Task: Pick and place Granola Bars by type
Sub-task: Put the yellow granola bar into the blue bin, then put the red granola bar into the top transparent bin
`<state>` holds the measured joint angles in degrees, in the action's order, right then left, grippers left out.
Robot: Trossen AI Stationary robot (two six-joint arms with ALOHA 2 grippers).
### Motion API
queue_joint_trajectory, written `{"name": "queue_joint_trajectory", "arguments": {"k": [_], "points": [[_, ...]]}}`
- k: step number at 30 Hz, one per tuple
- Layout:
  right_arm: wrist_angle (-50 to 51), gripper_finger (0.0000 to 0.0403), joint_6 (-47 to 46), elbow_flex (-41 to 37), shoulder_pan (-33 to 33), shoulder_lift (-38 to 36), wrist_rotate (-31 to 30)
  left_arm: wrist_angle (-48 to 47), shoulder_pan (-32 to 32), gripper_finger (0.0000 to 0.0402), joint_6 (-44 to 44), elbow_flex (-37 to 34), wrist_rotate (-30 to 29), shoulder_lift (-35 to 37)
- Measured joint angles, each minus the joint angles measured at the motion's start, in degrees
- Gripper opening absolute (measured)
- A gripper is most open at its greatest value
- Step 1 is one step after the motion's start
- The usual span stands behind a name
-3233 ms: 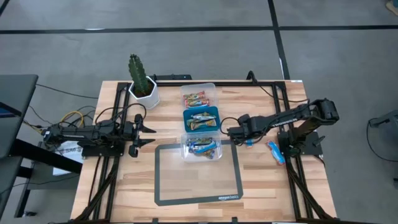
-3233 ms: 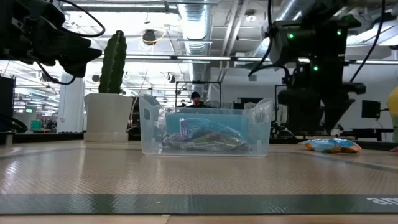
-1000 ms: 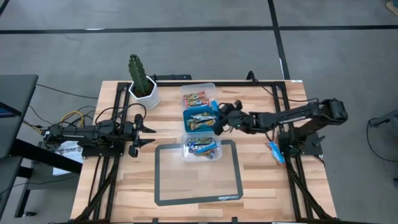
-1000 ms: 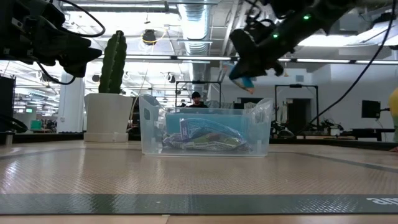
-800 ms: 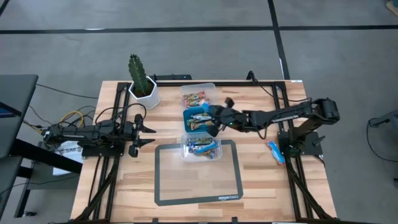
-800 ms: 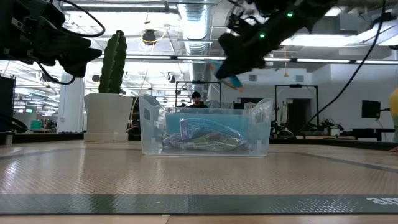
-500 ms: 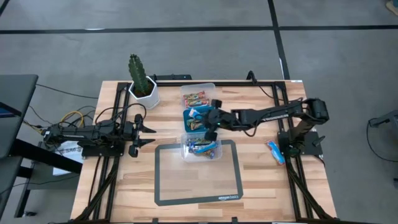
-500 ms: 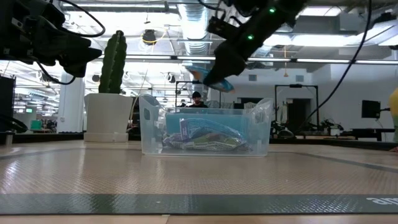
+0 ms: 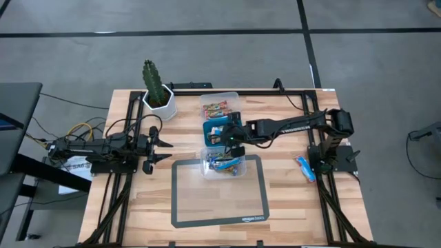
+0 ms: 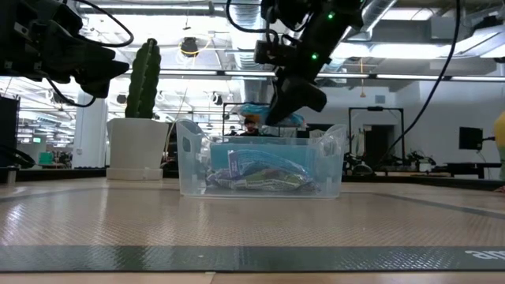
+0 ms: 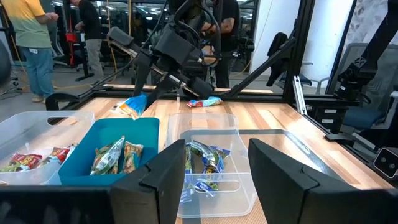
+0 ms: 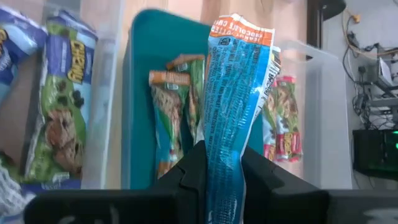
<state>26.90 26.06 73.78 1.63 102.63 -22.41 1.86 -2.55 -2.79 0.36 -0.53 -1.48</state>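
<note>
One blue granola bar [image 12: 233, 106] clenched in the right hand [image 12: 221, 167] — above the blue tub [image 9: 209, 128].

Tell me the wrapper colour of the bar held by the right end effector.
Bright blue with white print and an orange top edge; the granola bar shows best in the right wrist view.

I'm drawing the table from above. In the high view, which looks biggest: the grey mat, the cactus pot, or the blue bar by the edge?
1. Grey rectangular mat
2. White cactus pot
3. Blue foil-wrapped bar
</note>
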Motion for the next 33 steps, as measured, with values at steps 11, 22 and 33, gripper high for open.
{"name": "queue_joint_trajectory", "arguments": {"k": [11, 22, 33], "points": [[2.7, 0.0091, 1.4, 0.1, 0.0, -0.1, -0.7, 0.0, 0.0, 0.0168, 0.0, 0.0, 0.0, 0.0], [2.5, 0.0199, -1.3, 0.0, 0.0, -0.1, -4.7, 0.0, 0.0, 0.0168, 0.0, 0.0, -0.1, 0.0], [19.1, 0.0225, -36.5, -0.1, -1.7, -2.5, -5.0, 0.0, 0.0, 0.0168, 0.0, 0.0, -0.1, 0.0]]}}
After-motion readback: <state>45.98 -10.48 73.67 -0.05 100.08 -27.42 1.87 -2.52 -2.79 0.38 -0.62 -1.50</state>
